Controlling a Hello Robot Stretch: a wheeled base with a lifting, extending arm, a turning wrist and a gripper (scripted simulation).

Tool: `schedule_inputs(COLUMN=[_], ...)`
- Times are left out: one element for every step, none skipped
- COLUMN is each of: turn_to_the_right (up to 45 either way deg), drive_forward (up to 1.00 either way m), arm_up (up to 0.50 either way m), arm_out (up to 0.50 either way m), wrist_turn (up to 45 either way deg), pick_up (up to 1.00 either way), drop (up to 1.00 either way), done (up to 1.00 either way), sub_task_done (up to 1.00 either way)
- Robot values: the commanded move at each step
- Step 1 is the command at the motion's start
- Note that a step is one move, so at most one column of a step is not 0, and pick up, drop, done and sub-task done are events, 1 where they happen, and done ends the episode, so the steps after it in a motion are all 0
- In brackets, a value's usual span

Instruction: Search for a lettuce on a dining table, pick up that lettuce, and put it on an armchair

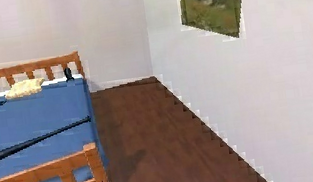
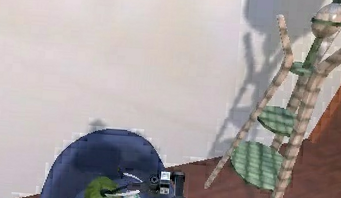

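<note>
A round blue armchair (image 2: 84, 166) sits at the bottom left of the arm side view, against a white wall. A green leafy lump, which looks like the lettuce (image 2: 100, 192), shows over the chair's seat. My gripper (image 2: 132, 191) reaches in from the right, and its fingers end right by the green lump. With the lump in front of the seat, I cannot tell whether the gripper holds anything. The dark arm (image 2: 179, 195) rises from the bottom edge just right of it.
A tall leaning wooden stand (image 2: 282, 125) with green striped shelves stands right of the armchair on the wooden floor. In the forward view, a wooden bed (image 1: 33, 125) with a blue cover lies at the left. A landscape picture (image 1: 211, 1) hangs on the right wall above brown floor (image 1: 161, 139).
</note>
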Motion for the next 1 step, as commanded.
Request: schedule_inputs(turn_to_the_right=[0.0], drive_forward=[0.00], arm_up=[0.10], arm_out=[0.00], wrist_turn=[0.0], pick_up=[0.00], drop=[0.00], done=[0.00], sub_task_done=[0.00])
